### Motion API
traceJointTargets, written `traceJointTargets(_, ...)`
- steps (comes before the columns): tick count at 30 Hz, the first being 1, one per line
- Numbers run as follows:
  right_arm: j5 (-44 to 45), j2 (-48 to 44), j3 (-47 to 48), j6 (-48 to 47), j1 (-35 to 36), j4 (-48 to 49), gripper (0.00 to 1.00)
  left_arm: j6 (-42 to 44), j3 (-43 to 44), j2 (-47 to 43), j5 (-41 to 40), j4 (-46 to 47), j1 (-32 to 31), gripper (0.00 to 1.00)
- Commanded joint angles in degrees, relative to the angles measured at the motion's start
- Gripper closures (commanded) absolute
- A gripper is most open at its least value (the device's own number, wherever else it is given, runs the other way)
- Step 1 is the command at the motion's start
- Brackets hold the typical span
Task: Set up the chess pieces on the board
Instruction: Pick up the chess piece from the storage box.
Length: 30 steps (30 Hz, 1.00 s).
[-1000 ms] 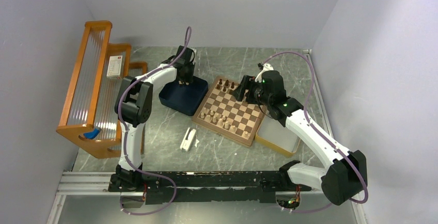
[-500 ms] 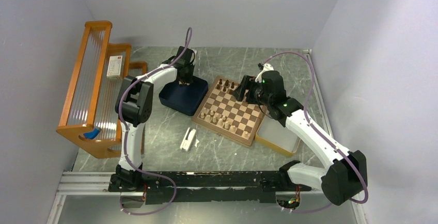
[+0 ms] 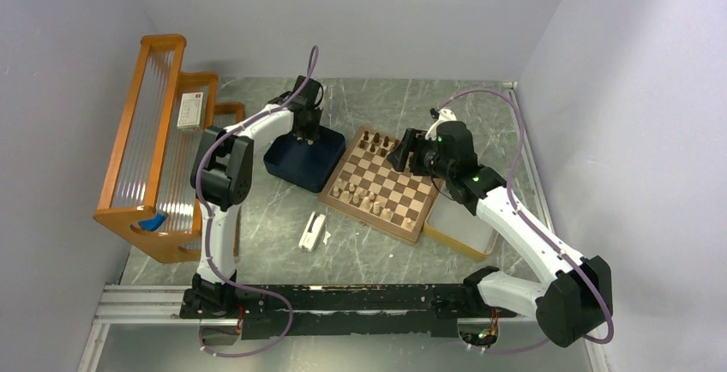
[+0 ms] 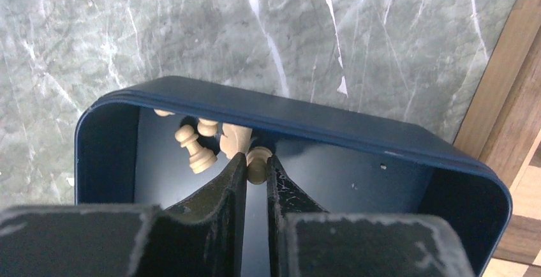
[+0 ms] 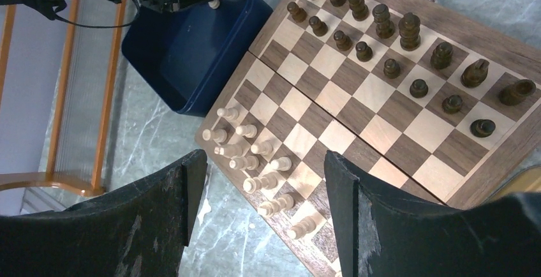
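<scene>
Centrally, the left gripper [image 4: 256,170] pinches a pale chess piece [image 4: 258,161] inside the dark blue tray [image 4: 332,130], presumably for lifting out, while the right gripper [image 5: 263,165] hangs wide apart above the board [image 5: 408,124].

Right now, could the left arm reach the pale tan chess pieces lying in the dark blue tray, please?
Probably yes: the left claw is inside the dark blue tray, pinching one pale tan chess piece, with the others unobstructed beside it.

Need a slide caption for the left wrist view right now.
Left gripper pinching a pale chess piece inside the dark blue tray.
</scene>
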Motion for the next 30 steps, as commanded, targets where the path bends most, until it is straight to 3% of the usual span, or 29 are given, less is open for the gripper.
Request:
traceJointTargets(1, 0.58, -1.37, -1.24, -0.13, 0.43, 0.34, 0.28, -0.58, 2.80, -4.24, 1.11, -3.02, 0.26, 0.83)
traceJointTargets(20, 8.66, -0.02, -0.36, -0.65, 0.14, -6.70, 0.28, 1.39, 0.21, -16.17, 11.22, -6.27, -1.89, 0.83)
traceJointTargets(30, 10.21, 0.74, -2.42, 0.73, -5.35, -6.82, 0.28, 0.14, -4.02, -22.02, 10.30, -5.13, -10.46, 0.84)
